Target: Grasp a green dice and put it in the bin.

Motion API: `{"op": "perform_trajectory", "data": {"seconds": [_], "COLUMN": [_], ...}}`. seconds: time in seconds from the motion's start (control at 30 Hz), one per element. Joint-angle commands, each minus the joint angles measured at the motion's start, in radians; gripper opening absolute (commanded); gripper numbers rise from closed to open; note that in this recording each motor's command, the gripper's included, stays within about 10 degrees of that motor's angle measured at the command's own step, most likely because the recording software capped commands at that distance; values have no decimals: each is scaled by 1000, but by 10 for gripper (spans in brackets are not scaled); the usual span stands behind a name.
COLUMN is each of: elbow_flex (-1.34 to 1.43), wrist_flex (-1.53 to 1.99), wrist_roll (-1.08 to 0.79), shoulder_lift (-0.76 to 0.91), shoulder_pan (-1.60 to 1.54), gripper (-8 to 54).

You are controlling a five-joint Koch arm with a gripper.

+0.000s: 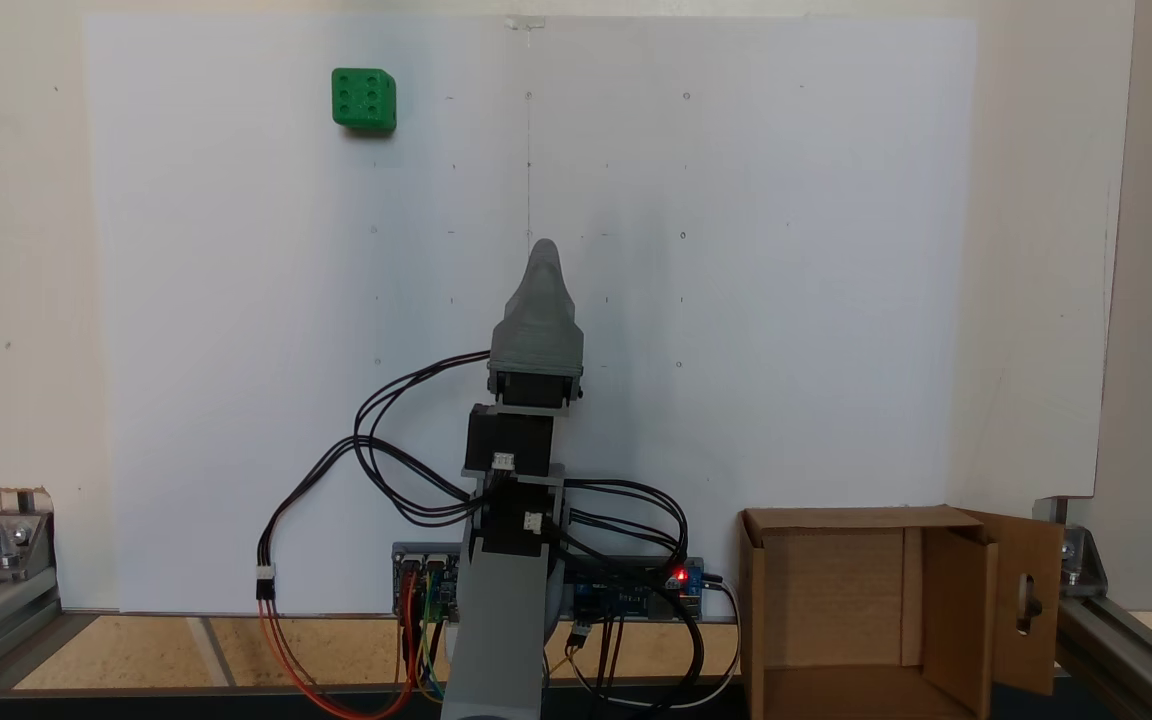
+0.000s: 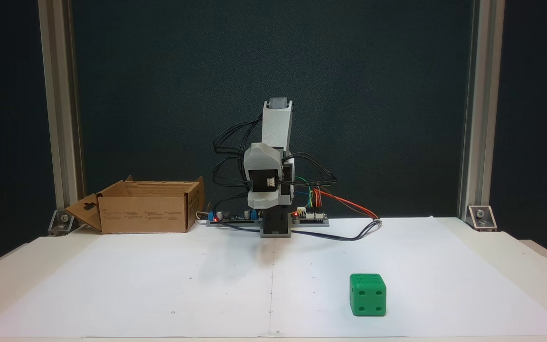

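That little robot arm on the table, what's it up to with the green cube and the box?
Nothing is being handled at this moment. The arm sits folded up at its base, with its gripper pointing out over the white sheet and holding nothing. The green dice lies alone far out on the sheet. The open cardboard box stands beside the arm's base, and nothing can be seen inside it.

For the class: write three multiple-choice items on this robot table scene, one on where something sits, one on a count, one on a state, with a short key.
1. In the top-down fixed view, the green dice lies:
A. upper left of the paper
B. inside the bin
C. beside the arm's base

2. Pips on the dice's upward face:
A. two
B. four
C. six

3. The bin is:
A. taped shut
B. open, flaps out
C. tipped upside down

Key: 1 A, it sits far from the gripper near the sheet's corner; 2 C, six pips show from above; 3 B, its inside shows and the slotted flap hangs outward.
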Motion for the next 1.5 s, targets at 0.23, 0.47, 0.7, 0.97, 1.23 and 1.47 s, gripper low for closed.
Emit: {"op": "perform_trajectory", "data": {"seconds": [0.23, 0.47, 0.7, 0.97, 1.23, 1.47], "elbow_flex": [-218, -614, -865, -1272, -1513, -1720], "wrist_flex": [340, 811, 1276, 1810, 2305, 2718], "wrist_roll": [23, 25, 32, 152, 364, 431], "shoulder_lift": [107, 104, 84, -160, -420, -600], "shoulder_pan": [0, -25, -71, -221, -414, -538], "gripper": [421, 421, 422, 448, 452, 453]}}
